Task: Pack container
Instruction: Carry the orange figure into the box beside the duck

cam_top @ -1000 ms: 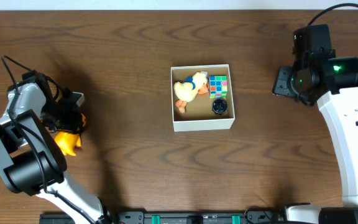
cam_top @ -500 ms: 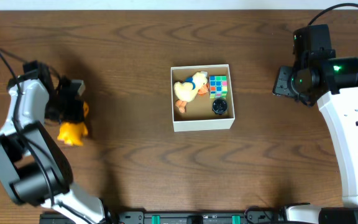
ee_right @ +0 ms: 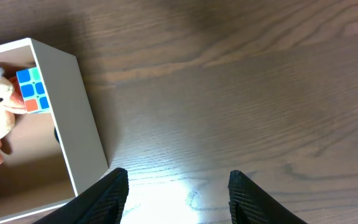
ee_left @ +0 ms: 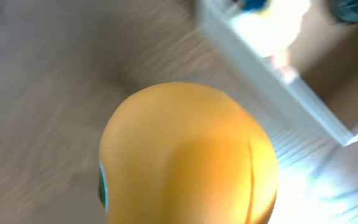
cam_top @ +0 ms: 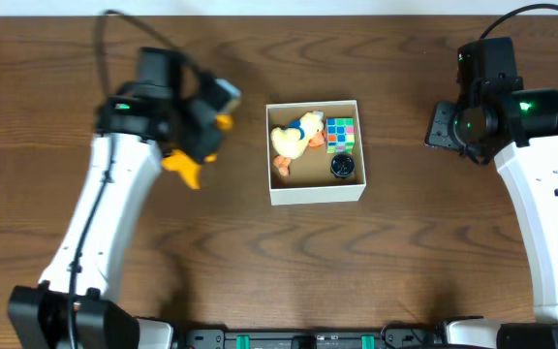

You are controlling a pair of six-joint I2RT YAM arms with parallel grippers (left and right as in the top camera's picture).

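The container (cam_top: pixel 316 192) is a square white box with a brown floor at the table's middle. It holds a plush duck (cam_top: pixel 294 137), a colour cube (cam_top: pixel 340 134) and a small dark round object (cam_top: pixel 343 167). My left gripper (cam_top: pixel 201 141) is shut on a yellow-orange toy (cam_top: pixel 184 166) and holds it above the table just left of the box. The toy fills the left wrist view (ee_left: pixel 188 155), with the box wall (ee_left: pixel 272 81) behind it. My right gripper (ee_right: pixel 178 186) is open and empty over bare wood, right of the box (ee_right: pixel 73 118).
The right arm (cam_top: pixel 531 184) stands along the table's right side. The left arm (cam_top: pixel 105 223) reaches in from the lower left. A black cable (cam_top: pixel 114 19) loops above the left arm.
My left gripper has lifted the yellow-orange toy from the far left and carried it right, to just beside the box. The right arm has not moved.
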